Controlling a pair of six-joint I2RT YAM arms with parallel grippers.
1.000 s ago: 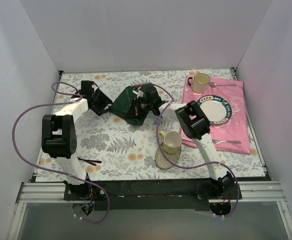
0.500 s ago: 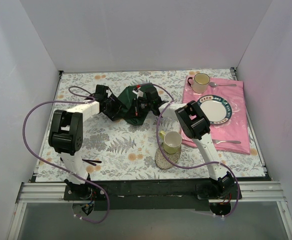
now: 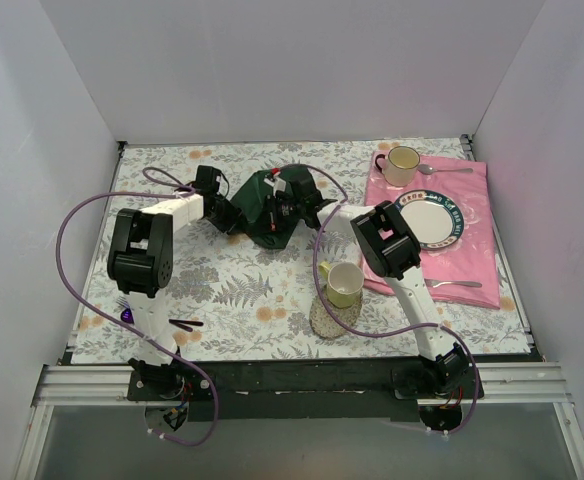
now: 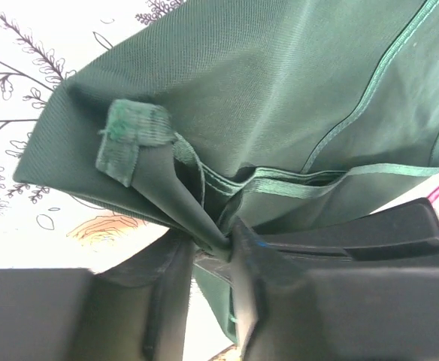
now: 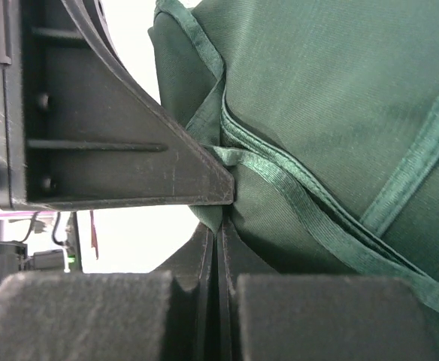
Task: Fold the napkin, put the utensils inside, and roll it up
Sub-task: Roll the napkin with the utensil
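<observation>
Green cloth front and centre: the dark green napkin (image 3: 265, 207) sits bunched in a heap toward the back middle of the floral table (image 3: 222, 285), and both arms are on it. The left gripper (image 4: 212, 259) has its jaws drawn narrow with a peak of fabric caught between them at the heap's left side. The right gripper (image 5: 219, 226) is clamped tight, pads together on a hemmed edge at the left side too.

Progress, by my reading: early days. No neat fold shows, only crumpled layers, so folding is under way at best. Nothing lies inside the cloth and no roll is started. I can't pick out a slate-blue fork anywhere; a silver fork (image 3: 454, 284) and spoon (image 3: 448, 169) rest well apart on the pink cloth (image 3: 477, 250).

Writing? None legible. A small woven green tab (image 4: 129, 139) on the napkin reads blank, and the plate (image 3: 433, 219) shows only a patterned blue rim.
</observation>
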